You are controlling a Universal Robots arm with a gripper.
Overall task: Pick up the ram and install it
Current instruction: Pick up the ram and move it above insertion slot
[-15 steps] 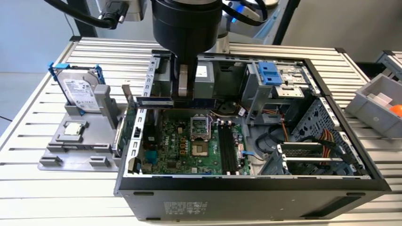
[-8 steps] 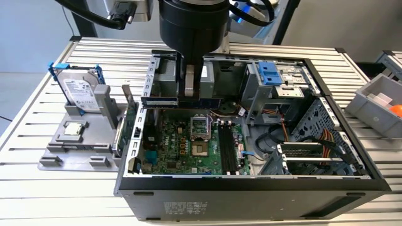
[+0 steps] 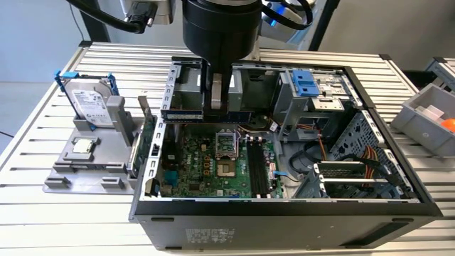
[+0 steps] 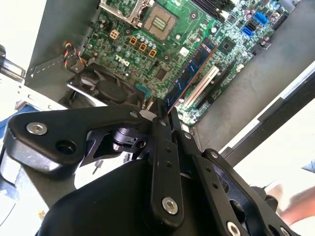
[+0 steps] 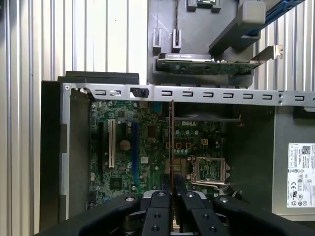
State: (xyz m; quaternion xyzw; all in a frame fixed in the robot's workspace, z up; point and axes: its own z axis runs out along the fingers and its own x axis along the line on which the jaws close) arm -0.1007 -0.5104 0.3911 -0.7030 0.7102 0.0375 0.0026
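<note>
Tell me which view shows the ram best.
The exterior view: the ram shows lengthwise, both ends sticking out of the gripper clamped on its middle, above the open case. The second wrist view shows its blue face foreshortened; the first wrist view shows it edge-on, a thin line.

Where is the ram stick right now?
In the exterior view the ram is clamped in the gripper, held level over the motherboard of the open computer case.
</note>
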